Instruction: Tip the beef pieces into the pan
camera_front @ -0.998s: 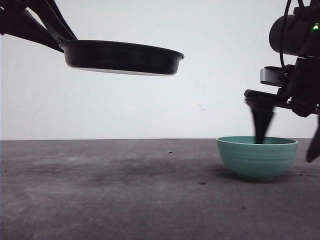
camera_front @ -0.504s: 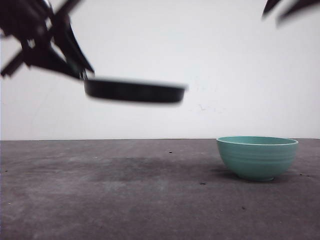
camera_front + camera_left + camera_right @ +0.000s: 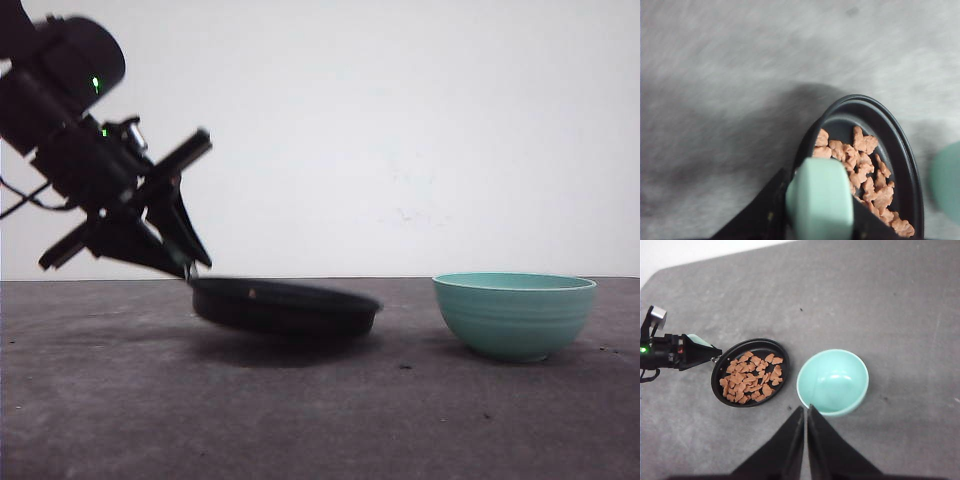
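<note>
Front view: left gripper (image 3: 178, 262) pinching pan (image 3: 285, 306) handle, pan low over desk (image 3: 320, 420), maybe touching; likely for setting down. Teal bowl (image 3: 514, 315) at 3 o'clock of pan.

Left wrist view: mint-green handle (image 3: 820, 200) clamped; beef pieces (image 3: 860, 175), reddish-brown chunks, inside pan.

Right wrist view: right gripper (image 3: 805, 412) pressed together, holding nothing, above bowl rim; bowl looks emptied.

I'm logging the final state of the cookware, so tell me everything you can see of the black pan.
The pan is shallow, round and black, seemingly metal, with a rolled rim and a mint-green rounded handle. The left gripper is shut on that handle. The front view shows the pan tilted slightly, low at the grey table; whether it touches cannot be told. It sits beside the teal bowl, apart from it. Beef pieces, small reddish-brown chunks, lie spread over its floor.
</note>
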Controlling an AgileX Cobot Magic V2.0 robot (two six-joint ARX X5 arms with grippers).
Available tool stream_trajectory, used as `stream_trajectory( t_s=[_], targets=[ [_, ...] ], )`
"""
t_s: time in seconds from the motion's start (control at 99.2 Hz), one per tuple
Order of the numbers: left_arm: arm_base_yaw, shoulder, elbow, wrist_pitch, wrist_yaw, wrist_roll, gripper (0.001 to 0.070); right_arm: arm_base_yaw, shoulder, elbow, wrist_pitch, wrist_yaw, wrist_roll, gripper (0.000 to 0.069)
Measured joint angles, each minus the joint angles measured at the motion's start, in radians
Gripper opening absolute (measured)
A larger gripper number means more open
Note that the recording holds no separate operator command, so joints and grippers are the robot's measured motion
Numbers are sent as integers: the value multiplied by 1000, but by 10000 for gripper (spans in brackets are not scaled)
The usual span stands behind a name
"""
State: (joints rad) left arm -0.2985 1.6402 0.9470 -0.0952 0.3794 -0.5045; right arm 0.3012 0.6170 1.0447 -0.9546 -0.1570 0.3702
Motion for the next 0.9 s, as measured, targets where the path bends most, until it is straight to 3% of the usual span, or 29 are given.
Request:
stream_trajectory(
  t_s=[0.242, 0.302, 0.363, 0.494, 0.544, 0.746, 0.897],
  targets=[
    [2, 31, 2, 2, 6, -1, 61, 0, -29, 0, -15, 0, 0, 10],
    [2, 31, 2, 0, 6, -4, 97, 0, -29, 0, -16, 0, 0, 10],
    [2, 31, 2, -6, 6, -6, 218, 0, -28, 0, -18, -1, 0, 10],
    [2, 31, 2, -8, 10, -9, 600, 0, -28, 0, -22, 0, -2, 10],
    [2, 25, 2, -16, 11, -9, 694, 0, -28, 0, -22, 1, -10, 10],
    [9, -124, 2, -63, -15, -12, 695, 0, -28, 0, -13, 37, -79, 10],
    [22, -326, 2, -132, -37, -6, 695, 0, -31, 0, 79, 51, -195, 10]
  ],
)
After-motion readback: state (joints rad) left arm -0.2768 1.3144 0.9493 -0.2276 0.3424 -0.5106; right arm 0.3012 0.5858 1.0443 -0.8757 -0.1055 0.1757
